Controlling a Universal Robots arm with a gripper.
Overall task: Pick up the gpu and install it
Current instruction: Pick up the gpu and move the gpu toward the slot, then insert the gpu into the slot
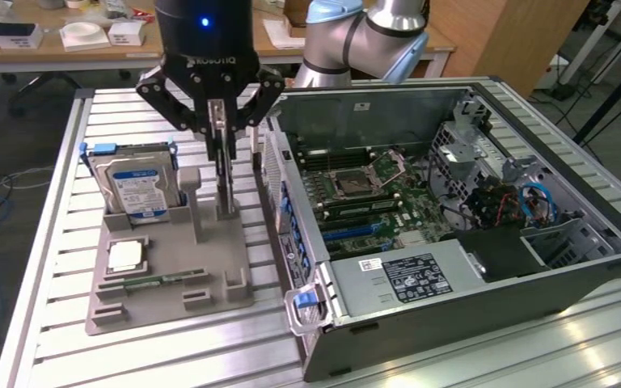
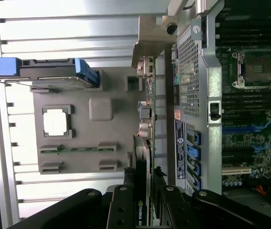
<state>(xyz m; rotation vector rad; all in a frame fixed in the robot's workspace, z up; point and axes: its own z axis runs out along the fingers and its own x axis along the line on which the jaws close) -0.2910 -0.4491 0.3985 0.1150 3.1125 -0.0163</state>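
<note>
Slotted metal table [image 1: 52, 242] carries everything. On the exterior view's right half sits the open computer case [image 1: 483, 307], side panel off, main board [image 1: 386, 194] showing w/ blue slots [image 1: 348, 234] toward the near end. The robot arm [image 1: 365, 40] comes in from the far side, above the case's far-left corner.

Grey parts tray [image 1: 171, 299] lies on the exterior view's left, just beside the case wall. At its far-left corner the hard drive [image 1: 133, 186] stands upright, blue label facing the near side.

The gpu [image 1: 224, 182] stands on edge at the tray's far-right side, btwn the hard drive and the case wall. The wrist view looks along it [image 2: 144, 143], w/ its pale metal bracket [image 2: 152, 33] at the end farthest from the wrist. Can't tell if its bottom edge is seated in the tray stand or just clear of it.

The gripper [image 1: 230, 137] hangs straight down over the gpu. In the wrist view [image 2: 144, 174] the fingers [image 2: 125, 191] are on either side of the gpu's flat faces, near the top edge, and the gripper is opening to let go of it.

Smaller bits on the tray: processor chip [image 1: 125, 255] flat in its pocket, near-left, and a thin green memory stick [image 1: 165, 280] just nearer than that.

Risks, as I judge them:
- Opening fingers are still close to a thin gpu, so it could catch on them and tip, esp. if the hand moves off before they're clear.
- Bracket end sits close to the case wall and could snag on the rim during a move across.
- Hard drive is near, so a sideways swing may clip it.
- Any tilt means a bad line-up w/ the slot, and pressing then could bend the gpu or damage the slot.
</note>
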